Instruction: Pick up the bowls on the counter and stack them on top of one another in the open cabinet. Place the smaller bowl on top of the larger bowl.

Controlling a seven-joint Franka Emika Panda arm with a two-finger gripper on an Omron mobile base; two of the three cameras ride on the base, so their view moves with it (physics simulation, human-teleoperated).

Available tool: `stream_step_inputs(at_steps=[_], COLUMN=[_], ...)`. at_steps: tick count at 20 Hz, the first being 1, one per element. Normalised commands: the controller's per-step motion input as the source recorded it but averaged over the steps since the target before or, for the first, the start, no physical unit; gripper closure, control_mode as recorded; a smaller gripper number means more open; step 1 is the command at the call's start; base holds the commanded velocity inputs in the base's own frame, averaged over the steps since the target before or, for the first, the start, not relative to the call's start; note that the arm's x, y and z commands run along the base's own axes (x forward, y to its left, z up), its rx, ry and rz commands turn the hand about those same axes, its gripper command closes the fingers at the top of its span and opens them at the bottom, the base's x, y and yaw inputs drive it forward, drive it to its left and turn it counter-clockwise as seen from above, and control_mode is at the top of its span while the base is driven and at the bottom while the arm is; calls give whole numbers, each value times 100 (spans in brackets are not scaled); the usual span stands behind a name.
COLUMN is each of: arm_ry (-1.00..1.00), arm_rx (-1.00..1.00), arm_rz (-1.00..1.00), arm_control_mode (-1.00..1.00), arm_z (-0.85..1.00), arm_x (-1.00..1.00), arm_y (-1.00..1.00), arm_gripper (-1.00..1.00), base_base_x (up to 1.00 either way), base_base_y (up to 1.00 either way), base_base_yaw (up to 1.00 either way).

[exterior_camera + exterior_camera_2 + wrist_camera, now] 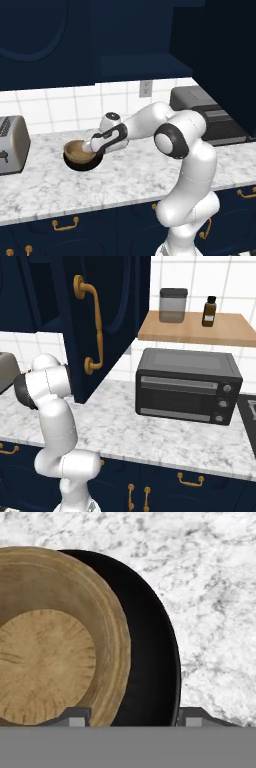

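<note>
The smaller bowl (pixel 76 149), tan with a darker inside, sits nested inside the larger bowl (pixel 82 164), glossy black. The stacked pair rests on the marbled bench (pixel 125 175), right of the toaster (pixel 12 145).

In the hand view, the smaller bowl (pixel 55 642) lies off-centre within the larger bowl (pixel 150 647), leaving a wide black crescent exposed on one side. Neither bowl holds any contents.

The end effector (pixel 91 146) is at the right-hand rim of the stack. Its fingertips (pixel 75 718) stand apart, one over the tan bowl's inside, the other outside the black rim; contact cannot be confirmed.

On the wooden shelf (pixel 192 331) stand a lidded grey canister (pixel 173 305) and a brown bottle (pixel 209 311), above the toaster oven (pixel 187 385).
</note>
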Motion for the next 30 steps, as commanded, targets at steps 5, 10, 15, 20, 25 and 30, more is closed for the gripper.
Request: stream_step_inputs(at_steps=[5,10,15,20,25,30], arm_ry=[-21,-30,-32,-26,-17,-14], arm_rx=[0,1,6,17,26,30], arm_rz=[-1,-26,-44,-50,-47,-34], arm_control_mode=[-100,-100,-100,-100,-100,-100], arm_z=[27,99,100,100,100,100], arm_x=[-43,-67,-64,-46,-50,-74], arm_y=[0,-9,-31,-32,-35,-51], arm_gripper=[100,100,100,100,100,100], base_base_x=[0,0,0,0,0,0], base_base_y=[0,0,0,0,0,0], base_base_yaw=[0,0,0,0,0,0])
